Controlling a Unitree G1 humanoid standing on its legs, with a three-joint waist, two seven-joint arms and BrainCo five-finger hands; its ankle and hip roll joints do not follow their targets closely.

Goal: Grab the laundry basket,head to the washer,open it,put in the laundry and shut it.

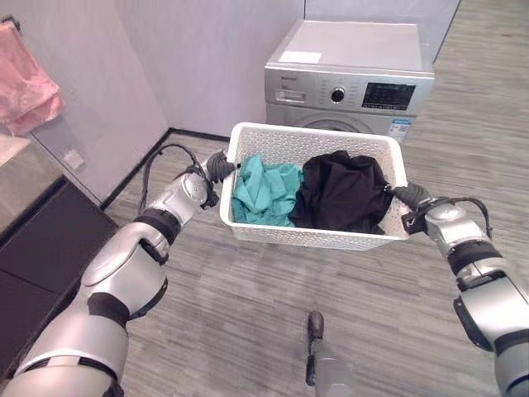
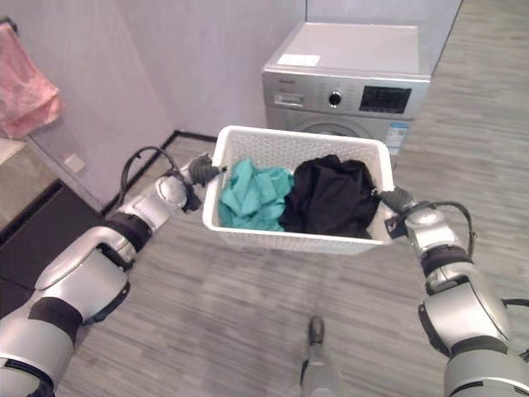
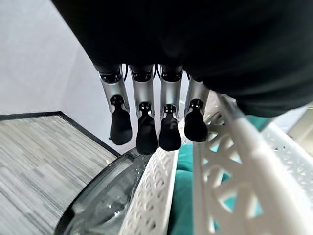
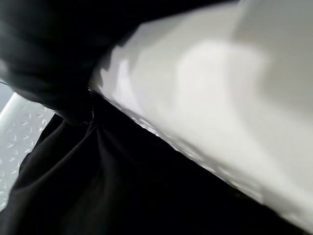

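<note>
Between both arms, lifted clear of the floor: white lattice laundry basket (image 1: 314,236), carried level in front of the body. Inside, on the left, crumpled teal cloth (image 1: 263,192); on the right, heaped black garment (image 1: 340,192), touching the teal one and rising about to the rim. Long axis of the basket running left to right, one long side toward the robot, the other toward the washer.

At the left short end, left hand (image 1: 220,166) on the rim; in its wrist view, dark-tipped fingers (image 3: 147,139) pointing straight down over the basket's edge, not curled, yet closed on the basket. At the right short end, right hand (image 1: 411,196) against the rim beside the black garment; fingers closed on the rim.

Beyond the far side of the basket, near it: silver front-loading washing machine (image 1: 351,74), door open, its round opening partly hidden behind the basket rim. On the washer's flat top, a white sheet (image 1: 300,57). Far left on the wall, a pink towel (image 1: 26,87) hanging above a dark cabinet (image 1: 41,248) with a light counter. Grey plank floor (image 1: 248,314) below.
</note>
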